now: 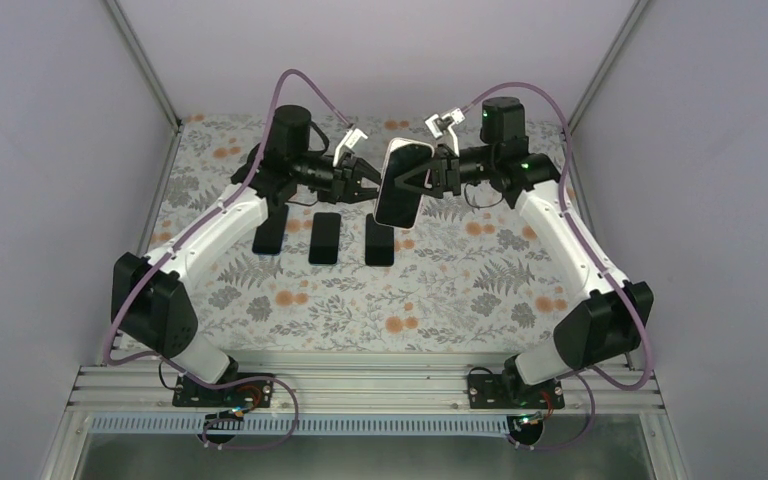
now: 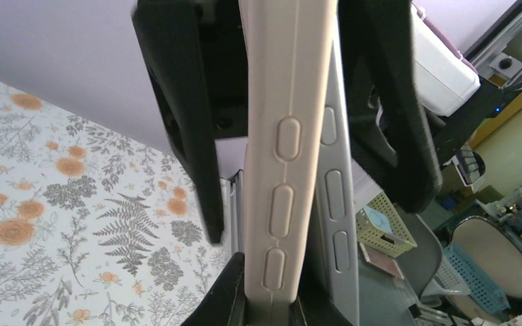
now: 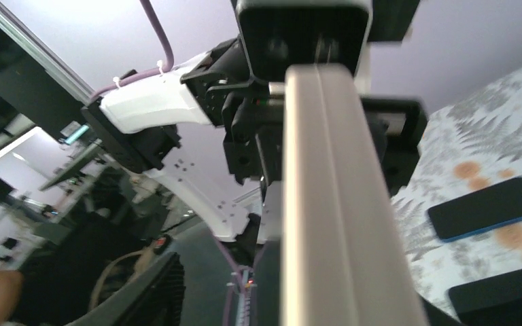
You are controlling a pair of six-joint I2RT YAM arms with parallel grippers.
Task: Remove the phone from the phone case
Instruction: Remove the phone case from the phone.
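Note:
A phone in a pale beige case hangs in mid-air between my two grippers, above the floral table. My left gripper is shut on the case's edge; in the left wrist view its black fingertips clamp the beige case. The grey phone stands just beside the case, partly split from it. My right gripper is open, and its black fingers straddle phone and case with gaps. In the right wrist view the phone's edge runs up between its fingers.
Three dark phones lie side by side on the floral tablecloth below the held phone. Two of them show in the right wrist view. Pale lilac walls and metal frame posts enclose the table.

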